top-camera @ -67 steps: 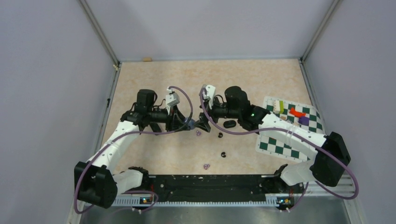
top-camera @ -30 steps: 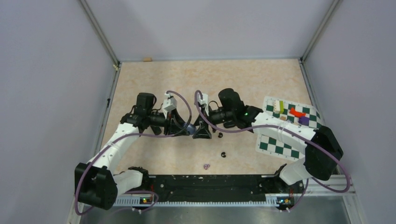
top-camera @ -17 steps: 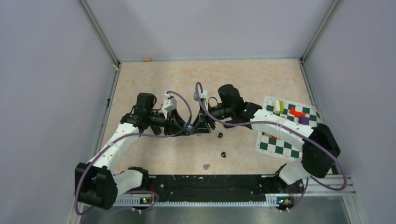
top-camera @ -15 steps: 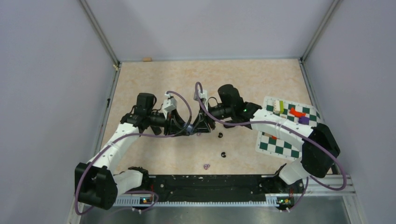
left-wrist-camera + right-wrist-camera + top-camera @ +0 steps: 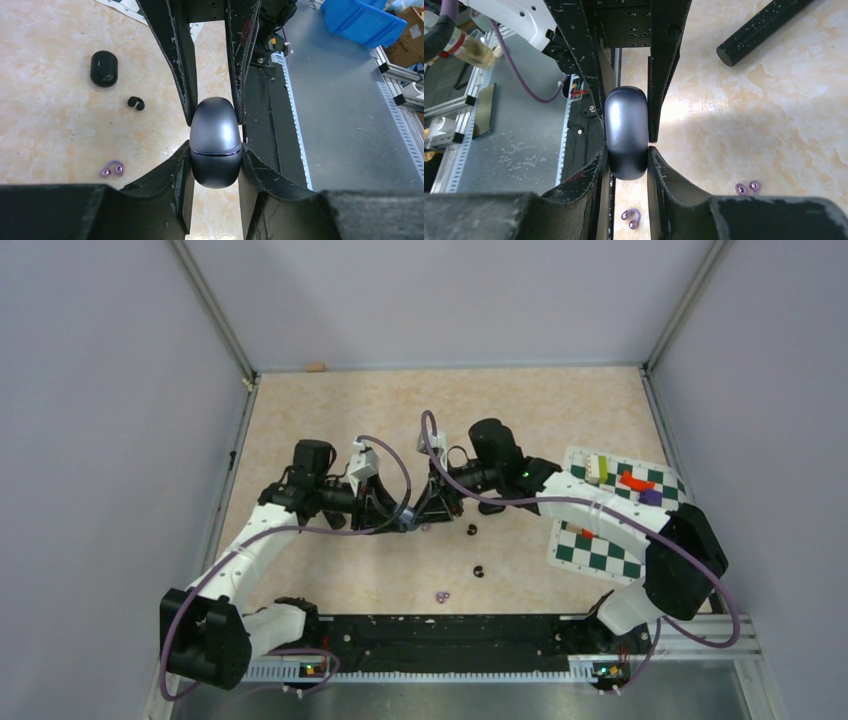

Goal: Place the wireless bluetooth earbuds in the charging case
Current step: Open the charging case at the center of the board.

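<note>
A grey-purple oval charging case [image 5: 215,142] [image 5: 626,132], its lid closed, hangs well above the table between both grippers. My left gripper [image 5: 215,150] [image 5: 395,518] is shut on its lower half. My right gripper [image 5: 626,150] [image 5: 425,512] faces it from the other side, fingers pressed on the case's sides. One purple earbud [image 5: 630,217] lies right under the jaws, another purple earbud [image 5: 748,188] [image 5: 442,595] lies nearer the arm bases. Two black earbuds [image 5: 472,530] [image 5: 478,571] lie to the right, one also in the left wrist view [image 5: 135,102].
A black oval case [image 5: 104,68] lies on the table beyond the black earbud. A green-and-white checkered mat [image 5: 600,540] with coloured blocks [image 5: 630,480] lies at the right. A black rod [image 5: 764,25] crosses the right wrist view. A black rail [image 5: 450,630] lines the near edge.
My right gripper has closed its fingers on the case. The left gripper has kept its hold and barely moved.
</note>
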### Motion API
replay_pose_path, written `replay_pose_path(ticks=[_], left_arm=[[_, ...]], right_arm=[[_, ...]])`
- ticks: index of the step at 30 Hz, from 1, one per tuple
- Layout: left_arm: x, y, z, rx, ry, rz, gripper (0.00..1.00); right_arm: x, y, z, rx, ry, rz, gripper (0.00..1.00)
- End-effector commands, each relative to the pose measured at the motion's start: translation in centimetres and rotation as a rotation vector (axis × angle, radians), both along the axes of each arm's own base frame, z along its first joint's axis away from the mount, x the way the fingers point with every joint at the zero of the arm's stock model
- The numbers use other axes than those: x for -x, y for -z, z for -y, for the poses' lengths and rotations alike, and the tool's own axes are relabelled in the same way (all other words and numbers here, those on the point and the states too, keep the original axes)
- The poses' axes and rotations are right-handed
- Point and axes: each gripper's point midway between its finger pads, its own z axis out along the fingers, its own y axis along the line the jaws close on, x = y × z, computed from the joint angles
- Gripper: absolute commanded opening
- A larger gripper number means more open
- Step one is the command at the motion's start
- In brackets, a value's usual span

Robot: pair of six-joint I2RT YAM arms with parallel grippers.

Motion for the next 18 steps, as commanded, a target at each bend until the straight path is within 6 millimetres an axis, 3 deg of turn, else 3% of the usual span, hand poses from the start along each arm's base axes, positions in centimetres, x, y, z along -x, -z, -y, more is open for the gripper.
replay_pose_path(ticks=[1,9,18], left_arm=[[0.2,-1.1,0.0,0.030,0.024,0.078,0.38],[0.3,-1.3,0.0,0.034,0.029,0.080,0.50],[0.5,-1.5,0.1,0.043,0.037,0.081,0.52]], right_arm=[[-1.1,-2.9,0.0,-0.079,-0.005,0.003,0.15],[-1.4,-2.1,-0.2,-0.080,-0.003,-0.040,0.15],[-1.6,-1.5,-0.3,-0.070,0.005,-0.045,0.15]])
